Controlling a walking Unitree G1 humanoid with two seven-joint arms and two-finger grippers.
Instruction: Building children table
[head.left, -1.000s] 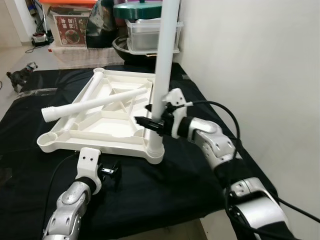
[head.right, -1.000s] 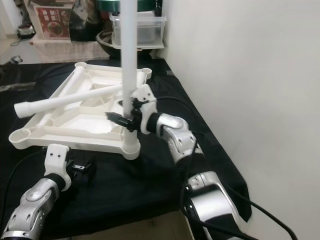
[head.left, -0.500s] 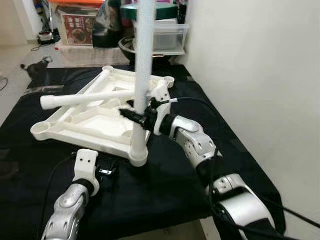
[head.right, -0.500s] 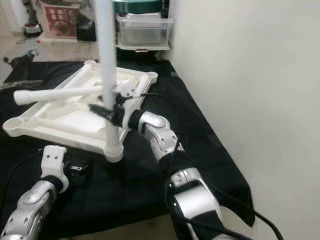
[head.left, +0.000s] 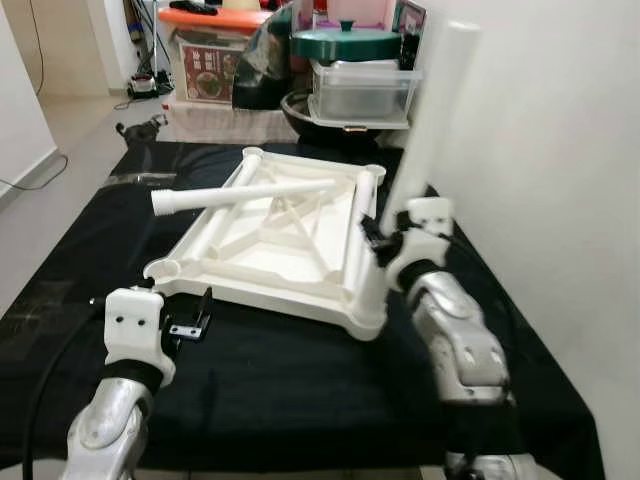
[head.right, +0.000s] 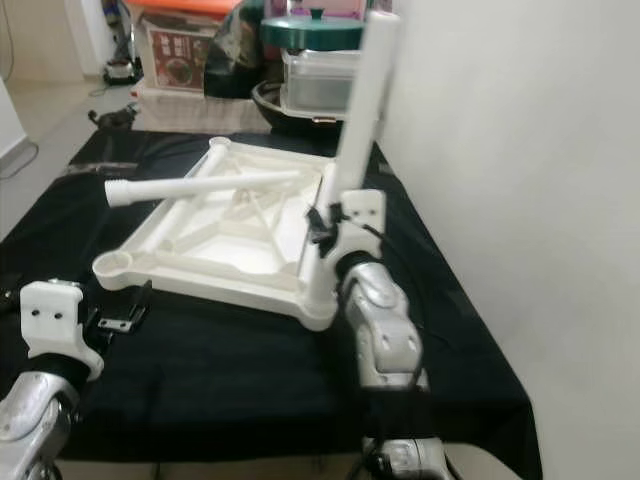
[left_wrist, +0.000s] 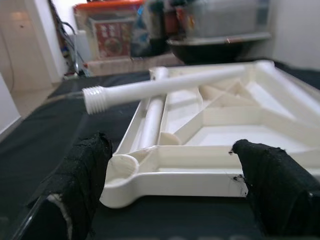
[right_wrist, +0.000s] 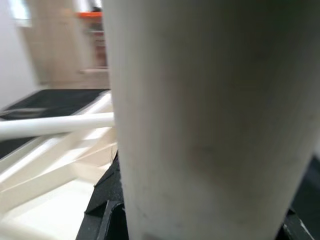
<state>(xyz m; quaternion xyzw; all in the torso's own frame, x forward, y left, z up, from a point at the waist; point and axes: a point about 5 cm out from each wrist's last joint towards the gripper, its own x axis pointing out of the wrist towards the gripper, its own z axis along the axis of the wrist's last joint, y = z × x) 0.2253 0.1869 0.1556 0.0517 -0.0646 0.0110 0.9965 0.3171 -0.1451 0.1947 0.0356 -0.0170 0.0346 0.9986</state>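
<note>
The white children's table top (head.left: 262, 296) lies upside down on the black-covered table (head.left: 280, 390). One white leg (head.left: 425, 130) stands in its near right corner socket and leans right toward the wall. My right gripper (head.left: 376, 236) is shut on this leg low down; the leg (right_wrist: 200, 115) looms large in the right wrist view. A loose leg (head.left: 245, 193) with a threaded end lies across the top's ribs. My left gripper (head.left: 195, 318) is open just in front of the near left corner socket (left_wrist: 122, 167), its black fingers (left_wrist: 82, 170) apart, holding nothing.
A white wall (head.left: 560, 150) runs close along the table's right side. Behind the table stand a clear storage box (head.left: 362, 92) with a green lid, a dark bowl and a red-lidded bin (head.left: 215, 70). The black cloth near the front edge is bare.
The camera has shifted, so the whole scene sits differently. The gripped leg stood about upright before and now leans right, its top end in view. My left gripper has risen and moved to the corner, open.
</note>
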